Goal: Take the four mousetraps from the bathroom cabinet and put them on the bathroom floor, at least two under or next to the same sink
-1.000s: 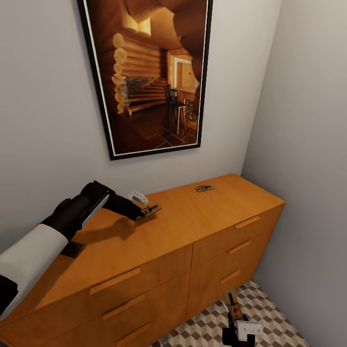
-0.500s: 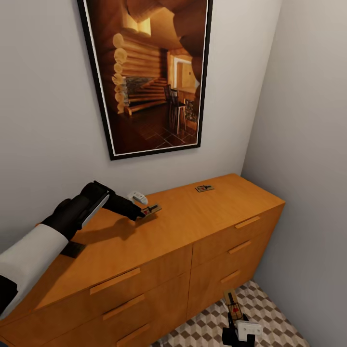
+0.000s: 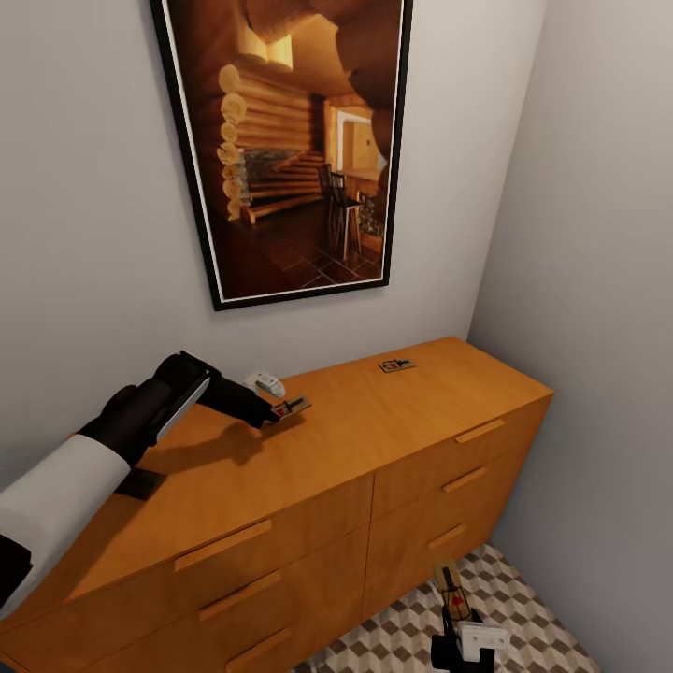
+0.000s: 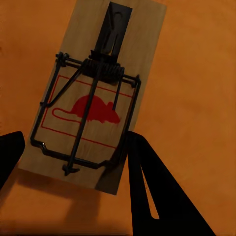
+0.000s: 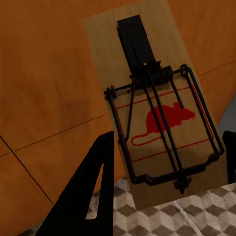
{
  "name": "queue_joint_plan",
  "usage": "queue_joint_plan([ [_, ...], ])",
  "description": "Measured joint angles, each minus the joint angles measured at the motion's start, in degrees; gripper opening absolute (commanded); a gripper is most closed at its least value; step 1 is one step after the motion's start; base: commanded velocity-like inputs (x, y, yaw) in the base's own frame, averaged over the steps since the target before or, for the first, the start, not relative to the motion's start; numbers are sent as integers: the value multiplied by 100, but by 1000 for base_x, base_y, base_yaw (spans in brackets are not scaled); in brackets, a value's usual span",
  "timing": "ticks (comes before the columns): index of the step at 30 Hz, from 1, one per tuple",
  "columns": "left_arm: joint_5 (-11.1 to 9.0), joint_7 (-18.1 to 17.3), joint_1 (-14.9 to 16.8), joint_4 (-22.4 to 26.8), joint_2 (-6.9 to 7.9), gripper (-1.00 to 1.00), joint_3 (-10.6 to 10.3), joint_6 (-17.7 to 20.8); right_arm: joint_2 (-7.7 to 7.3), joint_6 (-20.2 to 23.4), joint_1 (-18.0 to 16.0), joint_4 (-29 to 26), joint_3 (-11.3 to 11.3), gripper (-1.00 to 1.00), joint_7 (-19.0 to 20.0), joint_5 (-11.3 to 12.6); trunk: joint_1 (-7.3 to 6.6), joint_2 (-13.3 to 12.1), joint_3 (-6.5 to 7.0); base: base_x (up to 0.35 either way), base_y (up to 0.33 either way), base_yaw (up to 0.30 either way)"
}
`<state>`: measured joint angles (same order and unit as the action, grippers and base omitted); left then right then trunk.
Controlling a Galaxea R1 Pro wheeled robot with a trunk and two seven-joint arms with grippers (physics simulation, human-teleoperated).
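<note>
Early stage: no mousetrap is seen set on the bathroom floor point(image 3: 533, 608).

Head view: one mousetrap point(image 3: 396, 365) lies untouched on the cabinet point(image 3: 308, 467). Left wrist view: the left gripper point(image 4: 73, 164) is clamped on a second trap point(image 4: 93, 93). Right wrist view: the right gripper point(image 5: 169, 164) grips a third trap point(image 5: 152, 108) above the tiles.

left end effector point(image 3: 277, 412) and its mousetrap point(image 3: 293, 406) edged slightly left and up

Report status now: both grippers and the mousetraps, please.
Left gripper holds mousetrap above cabinet. Right gripper holds second mousetrap. Third mousetrap on cabinet top, unobstructed.
</note>
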<state>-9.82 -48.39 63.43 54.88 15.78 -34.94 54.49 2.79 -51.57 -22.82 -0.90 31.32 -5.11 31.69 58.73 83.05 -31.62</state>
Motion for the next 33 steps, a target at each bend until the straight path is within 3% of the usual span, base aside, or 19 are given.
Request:
queue_joint_plan([
  [13,-2,0,2,-9,13,-100,-3,0,0,-8,-1,0,-2,-100,-6,2,0,0,0,0,0,18],
  [33,1,-1,-1,-17,6,-100,-20,-1,1,-9,0,0,-1,-100,-17,4,0,0,0,0,0,232],
])
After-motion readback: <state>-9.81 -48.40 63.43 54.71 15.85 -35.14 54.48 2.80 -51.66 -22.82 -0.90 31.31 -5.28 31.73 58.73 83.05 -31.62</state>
